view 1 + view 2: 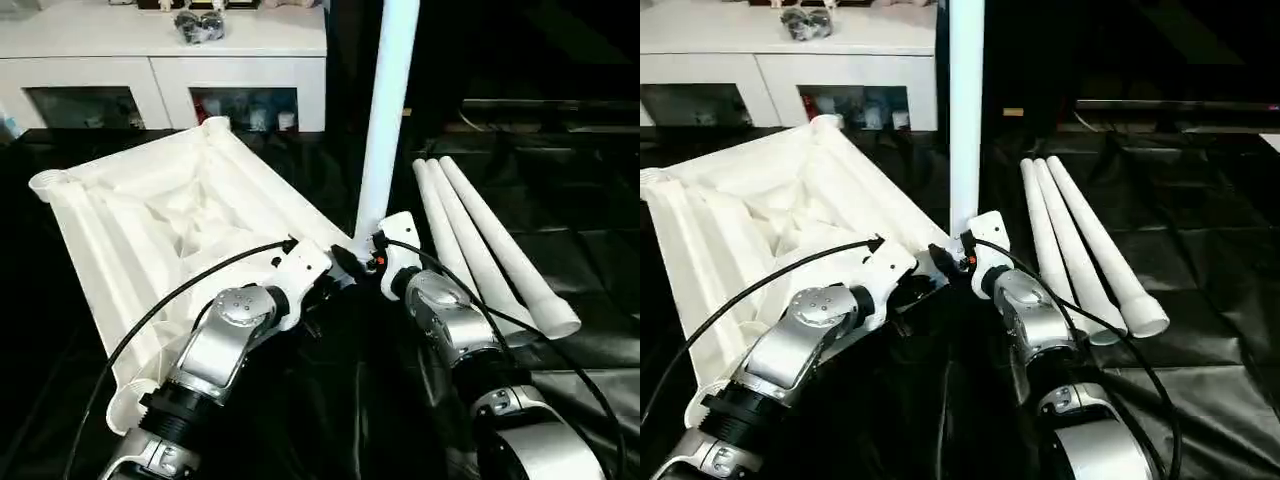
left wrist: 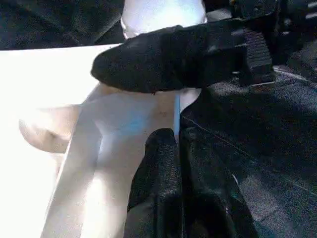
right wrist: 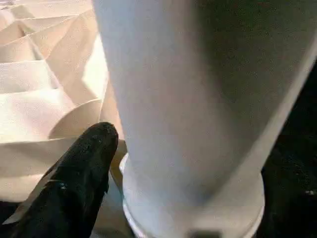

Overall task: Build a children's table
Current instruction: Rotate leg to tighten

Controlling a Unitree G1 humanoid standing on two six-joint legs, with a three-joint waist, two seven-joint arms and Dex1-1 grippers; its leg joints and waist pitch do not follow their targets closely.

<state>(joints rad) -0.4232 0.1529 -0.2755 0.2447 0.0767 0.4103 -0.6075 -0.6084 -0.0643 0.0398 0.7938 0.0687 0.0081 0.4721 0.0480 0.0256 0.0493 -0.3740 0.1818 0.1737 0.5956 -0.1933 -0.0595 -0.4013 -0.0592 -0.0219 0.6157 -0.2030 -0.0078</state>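
The white tabletop [image 1: 150,220] lies ribbed side up on a black sheet. One tapered white leg [image 1: 385,110] stands upright in its near right corner socket [image 3: 148,218]. Both grippers meet at that corner. My left gripper [image 1: 340,265] is shut on the tabletop's rim beside the socket, its two black fingers pinched together. My right gripper [image 1: 372,255] holds the leg just above the socket. One of its fingers [image 3: 74,173] lies against the tube and the other is hidden behind it. Three more legs [image 1: 480,240] lie side by side to the right.
A white cabinet with glass doors [image 1: 160,70] stands behind the tabletop, small items on top. The black sheet [image 1: 580,200] covers the whole work surface. My silver forearms cross the foreground.
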